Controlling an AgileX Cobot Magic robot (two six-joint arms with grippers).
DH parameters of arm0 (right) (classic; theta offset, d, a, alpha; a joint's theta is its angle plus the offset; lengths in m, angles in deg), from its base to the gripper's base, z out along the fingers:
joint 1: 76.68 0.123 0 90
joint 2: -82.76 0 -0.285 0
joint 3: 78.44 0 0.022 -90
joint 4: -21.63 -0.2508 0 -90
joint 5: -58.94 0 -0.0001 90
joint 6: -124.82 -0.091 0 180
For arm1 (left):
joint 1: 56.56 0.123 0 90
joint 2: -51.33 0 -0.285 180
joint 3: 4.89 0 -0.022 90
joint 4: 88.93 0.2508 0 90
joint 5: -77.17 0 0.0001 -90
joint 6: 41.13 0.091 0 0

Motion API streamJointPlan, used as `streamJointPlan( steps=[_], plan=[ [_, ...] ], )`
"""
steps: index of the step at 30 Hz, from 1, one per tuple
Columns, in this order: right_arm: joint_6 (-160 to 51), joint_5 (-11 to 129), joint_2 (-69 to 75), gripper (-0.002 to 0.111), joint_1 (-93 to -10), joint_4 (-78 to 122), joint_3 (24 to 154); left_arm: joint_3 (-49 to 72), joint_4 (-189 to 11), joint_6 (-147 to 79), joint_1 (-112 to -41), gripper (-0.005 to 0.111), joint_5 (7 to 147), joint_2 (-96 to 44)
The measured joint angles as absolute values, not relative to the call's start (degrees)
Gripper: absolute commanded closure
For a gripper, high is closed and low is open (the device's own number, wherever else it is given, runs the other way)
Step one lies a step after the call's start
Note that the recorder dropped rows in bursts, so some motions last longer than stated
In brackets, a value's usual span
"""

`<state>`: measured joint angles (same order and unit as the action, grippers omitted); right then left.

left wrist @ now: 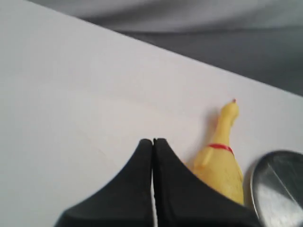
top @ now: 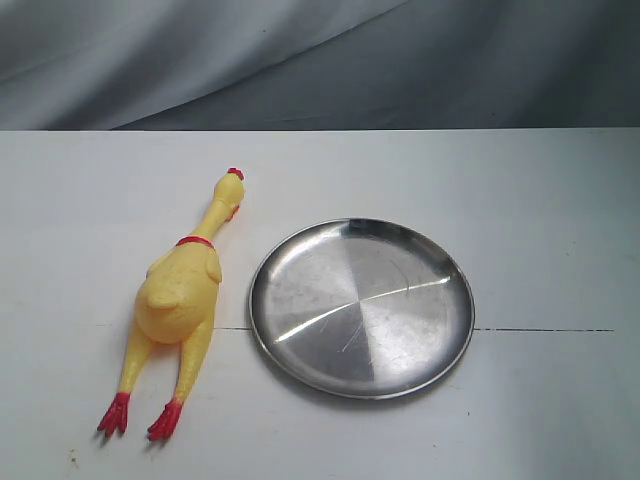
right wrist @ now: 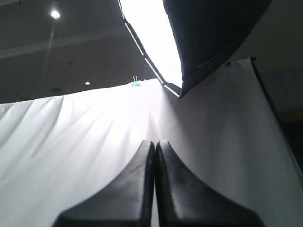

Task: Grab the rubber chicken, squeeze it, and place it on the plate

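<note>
The rubber chicken (top: 182, 300) lies flat on the white table, head toward the back, red feet toward the front. Just to its right sits the round steel plate (top: 300, 260), bare, not touching it. Neither gripper shows in the exterior view. In the left wrist view my left gripper (left wrist: 153, 141) is shut with nothing between its black fingers; the rubber chicken (left wrist: 221, 161) lies just beyond and beside them, with the plate (left wrist: 277, 187) at the frame edge. My right gripper (right wrist: 155, 142) is shut and empty, pointing up at a white backdrop, away from the table.
The white table (top: 540, 180) ends at a grey cloth backdrop (top: 320, 60) behind. A thin dark seam line (top: 545, 330) crosses the tabletop at the plate's level. A bright softbox light (right wrist: 156, 38) hangs above in the right wrist view.
</note>
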<state>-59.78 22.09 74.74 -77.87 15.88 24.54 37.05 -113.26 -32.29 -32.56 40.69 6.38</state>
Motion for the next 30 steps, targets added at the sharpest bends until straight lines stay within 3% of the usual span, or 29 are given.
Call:
streamJointPlan(
  steps=[7, 17, 30],
  plan=[
    [-64.5, 25.9, 74.7, 0.108, -77.9, 16.0, 24.5, 37.1, -125.3, -19.6, -32.6, 0.107, 36.5, -4.0],
    [-69.8, 48.8, 74.4, 0.108, -77.9, 28.1, 35.0, 37.1, -132.8, -14.0, -32.6, 0.107, 38.5, -10.4],
    [-73.4, 61.5, 55.1, 0.108, -76.5, 26.9, 49.8, 37.1, -136.5, -14.2, -32.6, 0.107, 43.3, -10.4]
  ],
)
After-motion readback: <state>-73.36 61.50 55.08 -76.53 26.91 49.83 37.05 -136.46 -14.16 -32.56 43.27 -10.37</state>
